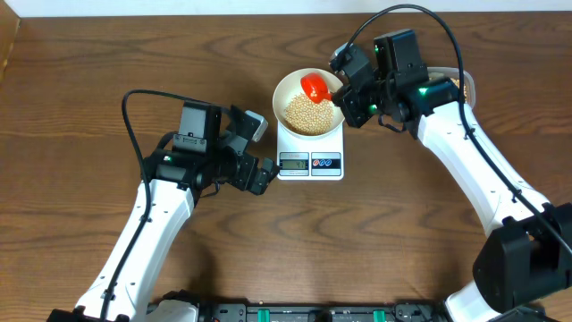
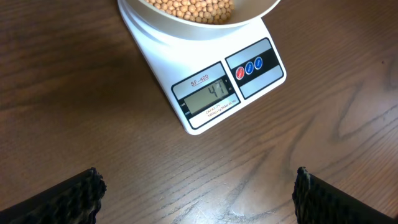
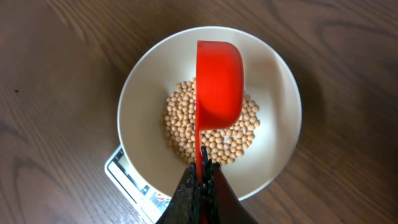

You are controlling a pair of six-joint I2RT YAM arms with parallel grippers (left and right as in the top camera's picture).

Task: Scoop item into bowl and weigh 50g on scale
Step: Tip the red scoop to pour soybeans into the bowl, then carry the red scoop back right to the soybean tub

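The white bowl [image 1: 295, 88] stands on the white scale [image 1: 310, 163] and holds a heap of pale-tan beans [image 1: 308, 114]. The beans also show in the right wrist view [image 3: 180, 127], inside the bowl [image 3: 140, 112]. My right gripper [image 3: 202, 165] is shut on the handle of a red scoop [image 3: 219, 81], held tipped on its side over the beans; the scoop also shows in the overhead view [image 1: 315, 87]. My left gripper [image 2: 198, 193] is open and empty just left of the scale [image 2: 186, 65], whose display [image 2: 208, 96] shows a number that reads about 47.
A white container [image 1: 464, 87] sits behind my right arm at the back right, mostly hidden. My left arm [image 1: 201, 148] lies across the table left of the scale. Bare wooden tabletop surrounds the scale.
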